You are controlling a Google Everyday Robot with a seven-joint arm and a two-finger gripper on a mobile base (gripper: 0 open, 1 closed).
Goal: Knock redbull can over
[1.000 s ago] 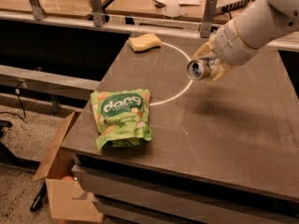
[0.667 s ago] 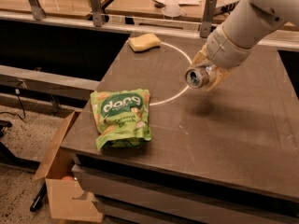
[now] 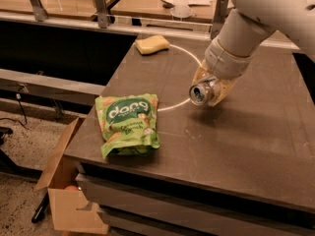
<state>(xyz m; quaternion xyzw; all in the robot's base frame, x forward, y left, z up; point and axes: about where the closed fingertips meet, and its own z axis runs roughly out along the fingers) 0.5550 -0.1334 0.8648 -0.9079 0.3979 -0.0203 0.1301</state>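
Table is dark and fills most of the view. Its near edge runs along the bottom and its left edge drops off beside a cardboard box on the floor. My arm comes in from far right.

The green bag lies flat at near left, well apart from the action. The sponge is at the far left corner, next to a white ring marked on the top.

The gripper is mid-table, just right of the ring, with a tan finger on either side of the can. I read it as letting go of the can.

The can is no longer upright. Its long axis is close to horizontal, with the silver top pointing near-left toward the camera and the body running back into the gripper. The shadow under it suggests it's a bit off the surface, but I can't tell for sure.

Key relation: the can is between the opening fingers, already tipped, with bare table right under it. To finish I'd let go completely. There's lots of open room near and right, and the edges are well away. The risk is the can rolling left toward the bag.
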